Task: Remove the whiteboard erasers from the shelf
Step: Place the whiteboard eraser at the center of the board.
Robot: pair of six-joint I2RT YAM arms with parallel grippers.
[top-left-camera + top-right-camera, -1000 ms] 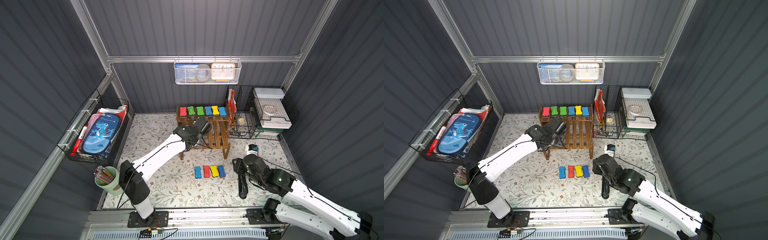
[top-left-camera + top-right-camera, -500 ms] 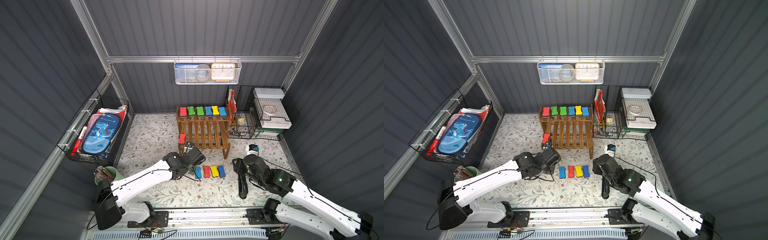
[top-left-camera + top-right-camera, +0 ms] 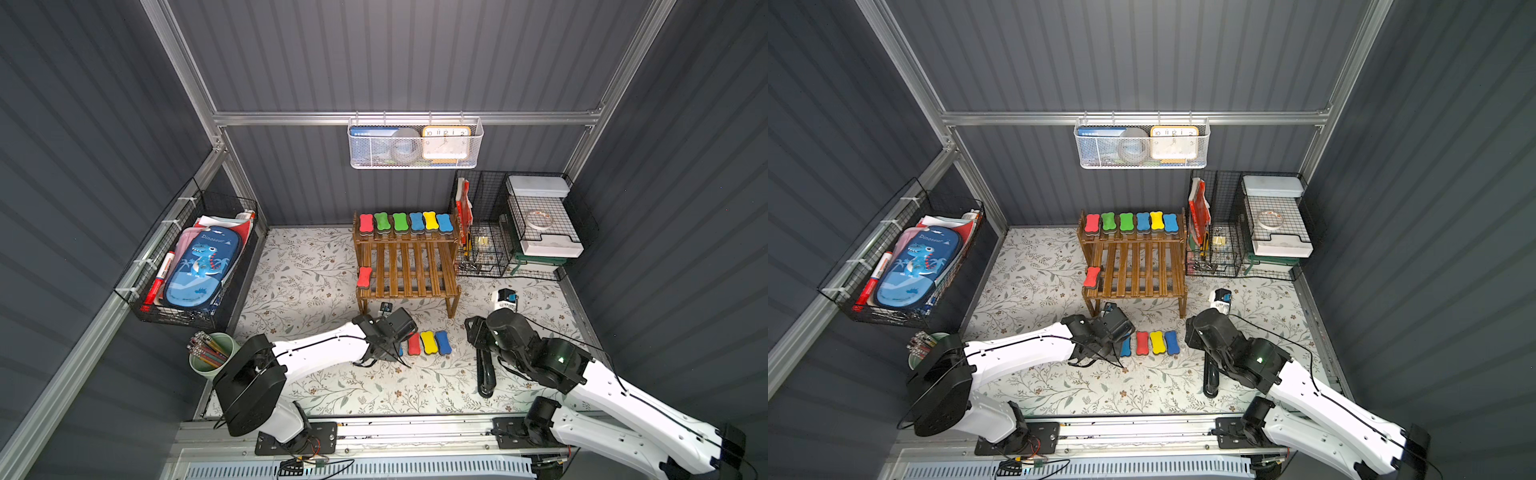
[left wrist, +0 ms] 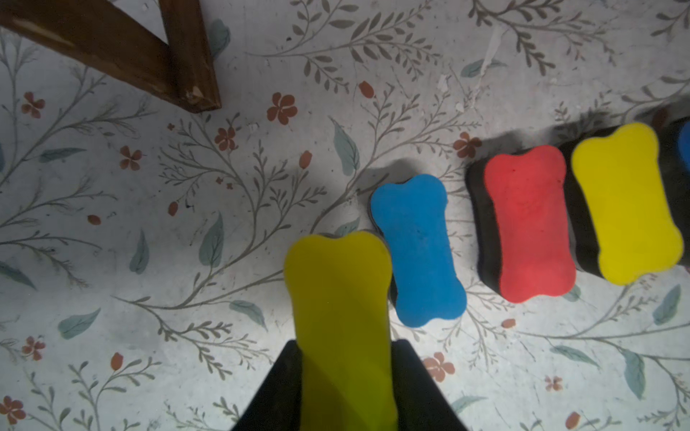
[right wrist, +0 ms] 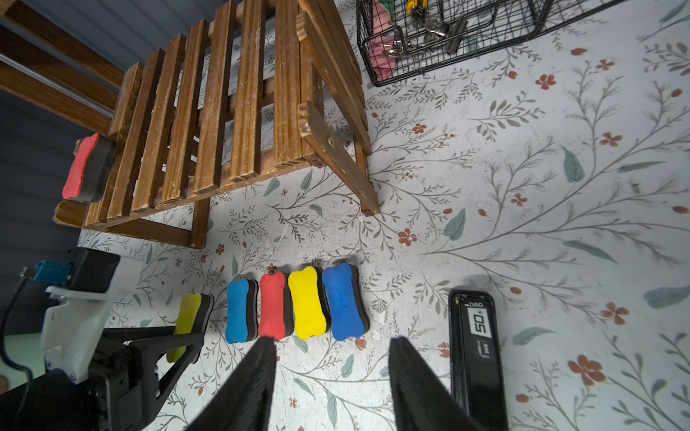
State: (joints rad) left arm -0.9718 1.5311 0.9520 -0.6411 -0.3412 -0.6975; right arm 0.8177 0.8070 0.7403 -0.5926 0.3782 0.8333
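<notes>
In a top view: shelf [image 3: 409, 270], brown wooden slats, carried 6 erasers [image 3: 400, 221] on upper tier, 1 red eraser [image 3: 364, 277] on lower.
Left wrist: left gripper [image 4: 347, 349] clamped on yellow eraser [image 4: 338, 291], bone-shaped foam, beside blue eraser [image 4: 418, 250].
Right wrist: right gripper [image 5: 333, 341] jaws apart, empty, over floral worktop [image 5: 522, 186].

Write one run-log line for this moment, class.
left tool: gripping yellow eraser beside blue eraser | right tool: open, empty | shelf: seven erasers on it

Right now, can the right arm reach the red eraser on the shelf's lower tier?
Doubtful. The red eraser sits at the far end of the shelf from the open right pincer; the left pincer, holding a yellow eraser, crowds that corner.
</notes>
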